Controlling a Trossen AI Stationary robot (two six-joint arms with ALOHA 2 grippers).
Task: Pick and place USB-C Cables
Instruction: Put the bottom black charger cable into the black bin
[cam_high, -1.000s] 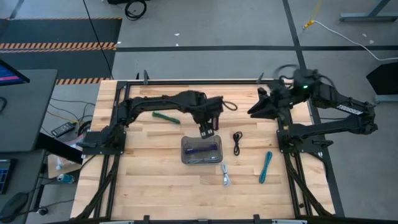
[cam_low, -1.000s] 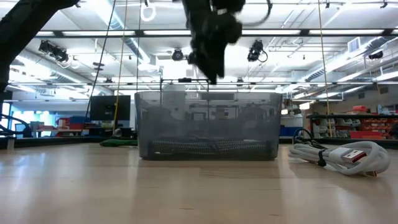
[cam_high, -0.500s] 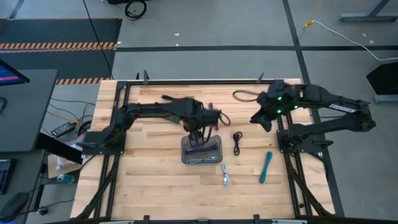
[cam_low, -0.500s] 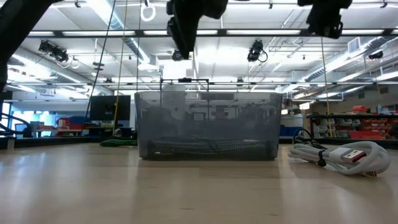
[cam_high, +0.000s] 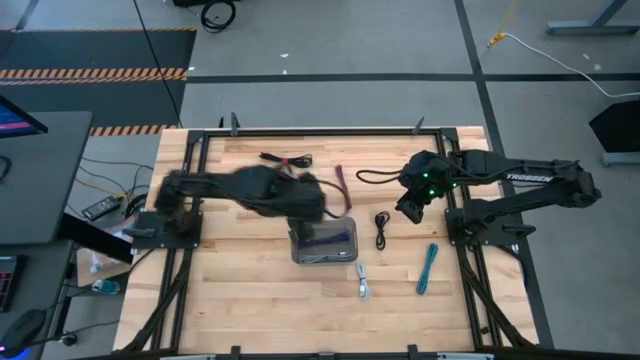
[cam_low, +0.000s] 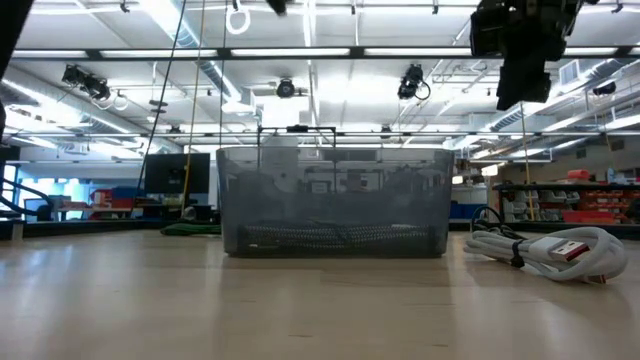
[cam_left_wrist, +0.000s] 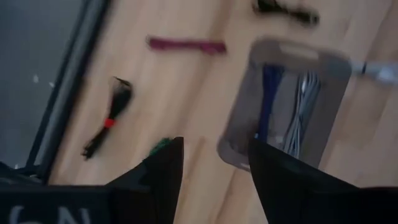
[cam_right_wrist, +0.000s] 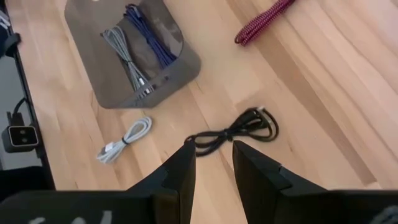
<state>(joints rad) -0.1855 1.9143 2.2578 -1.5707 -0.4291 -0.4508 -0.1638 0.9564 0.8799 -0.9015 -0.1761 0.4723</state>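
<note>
The translucent grey tray (cam_high: 325, 241) holds a purple cable (cam_right_wrist: 149, 37) and a grey cable (cam_right_wrist: 127, 53). On the table lie the black cable (cam_high: 381, 228), white cable (cam_high: 362, 281), teal cable (cam_high: 428, 268), maroon cable (cam_high: 340, 184) and black-red cable (cam_high: 285, 160). A bit of the green cable (cam_left_wrist: 160, 146) shows by my left fingers. My left gripper (cam_left_wrist: 214, 180) is open, blurred, above the tray's left far corner (cam_high: 312, 200). My right gripper (cam_right_wrist: 212, 163) is open, raised over the black cable (cam_right_wrist: 233, 134), high in the low view (cam_low: 520, 60).
The dark frame rails (cam_high: 300, 132) run along the table's far edge and sides. The black cable is about a hand's width to the right of the tray. Bare wood (cam_high: 250, 290) lies near the table's front left.
My left gripper has risen from over the tray and pulled back toward the table's left, and it now covers the green cable in the high view. My right arm has swung from the far right corner toward the near side, to above the black cable.
</note>
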